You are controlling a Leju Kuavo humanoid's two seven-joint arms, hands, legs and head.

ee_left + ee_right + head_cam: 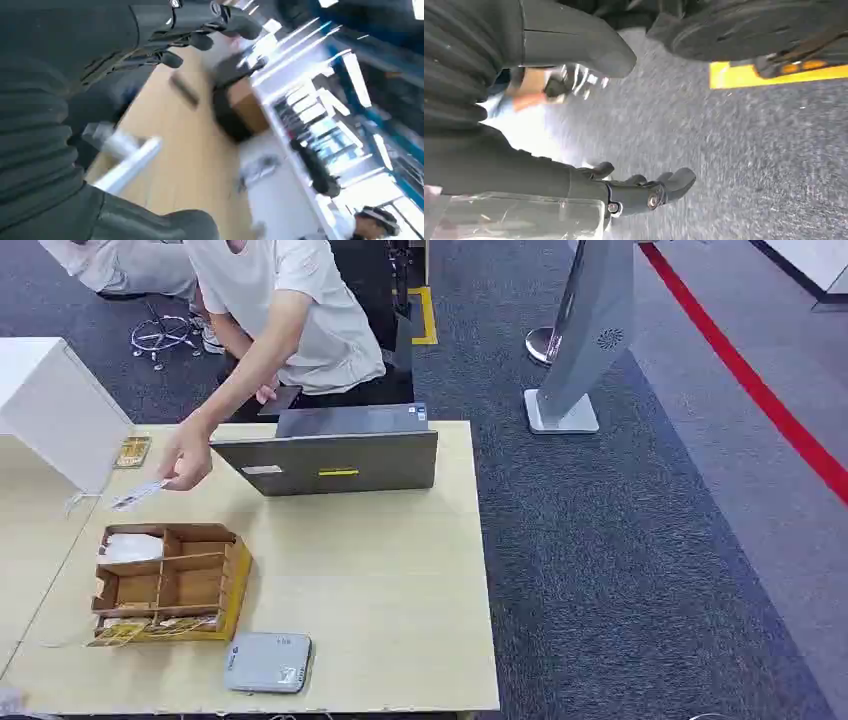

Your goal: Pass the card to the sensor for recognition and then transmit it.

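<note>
The card [138, 494] is pinched in a person's hand [187, 460] above the far left of the surface [380, 590], its long axis running roughly level, tipped slightly toward the robot. It lies forward of the left hand [200, 35], which the left wrist view shows over the pale wood with its fingers [172, 59] loosely apart and holding nothing, so the left arm is judged the nearer (the blur leaves this uncertain). The right hand [634, 192] hangs over grey carpet, fingers parted and empty. Nearer than the card sits a wooden organiser [170, 585], white paper in one far compartment, cards along its front slot. The grey sensor [268, 662] lies just beside it.
</note>
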